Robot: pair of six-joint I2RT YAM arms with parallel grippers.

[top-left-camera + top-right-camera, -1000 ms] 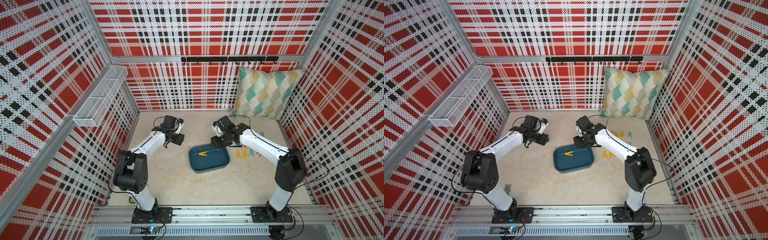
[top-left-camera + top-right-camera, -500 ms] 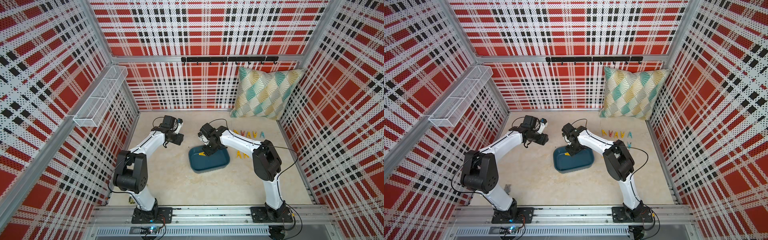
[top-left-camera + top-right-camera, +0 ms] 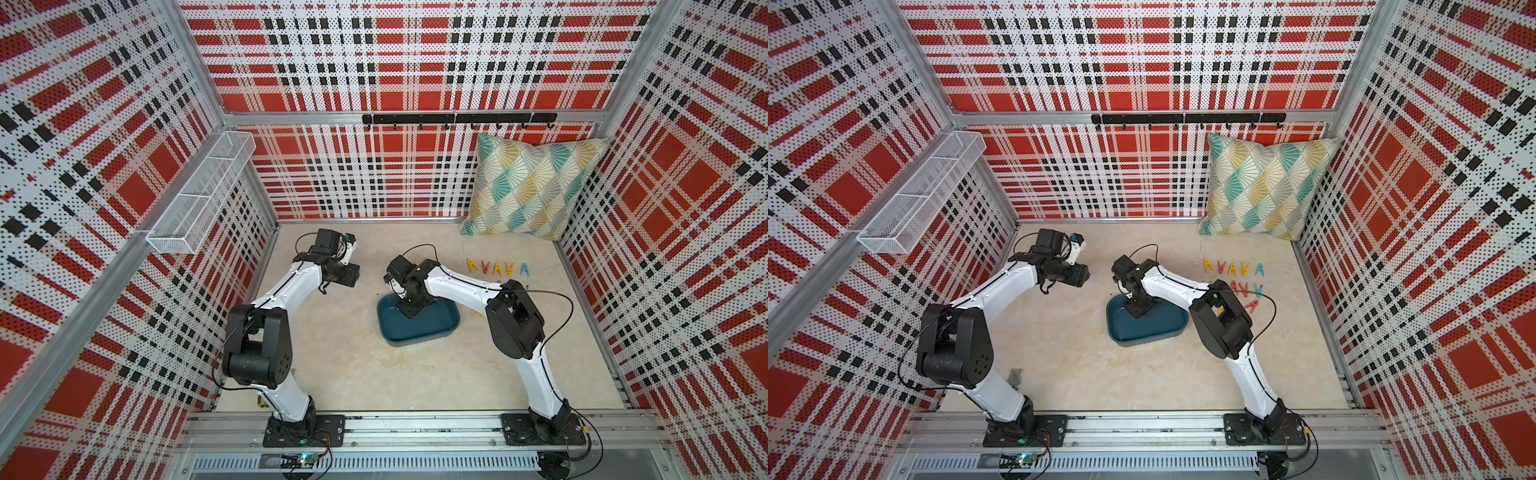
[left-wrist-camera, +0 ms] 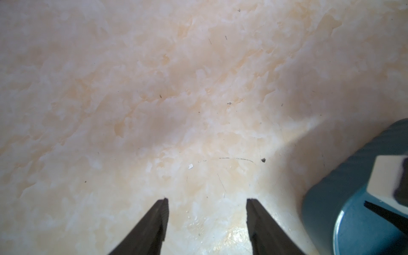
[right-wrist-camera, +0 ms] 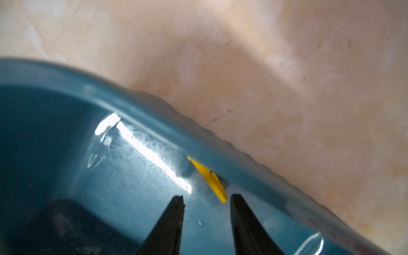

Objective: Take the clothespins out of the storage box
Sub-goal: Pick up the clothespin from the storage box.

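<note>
The dark teal storage box (image 3: 432, 328) (image 3: 1154, 330) lies on the floor in both top views. My right gripper (image 3: 408, 311) (image 3: 1139, 309) reaches down into it. In the right wrist view the jaws (image 5: 206, 196) stand open above the box floor with nothing between them. One yellow clothespin (image 5: 209, 178) lies just past the fingertips, against the box wall (image 5: 154, 114); in the top views the gripper hides it. Several clothespins (image 3: 496, 269) (image 3: 1231, 269) lie in rows on the floor right of the box. My left gripper (image 3: 352, 277) (image 4: 207, 199) hangs open over bare floor left of the box (image 4: 331, 198).
A patterned pillow (image 3: 532, 191) leans in the back right corner. A white wire basket (image 3: 199, 195) hangs on the left wall and a black hook rail (image 3: 457, 118) on the back wall. A small grey object (image 3: 1016, 376) lies by the left arm's base.
My right arm has swung left from beside the box and come down into it, and its jaws have narrowed. The left arm has moved slightly left.
</note>
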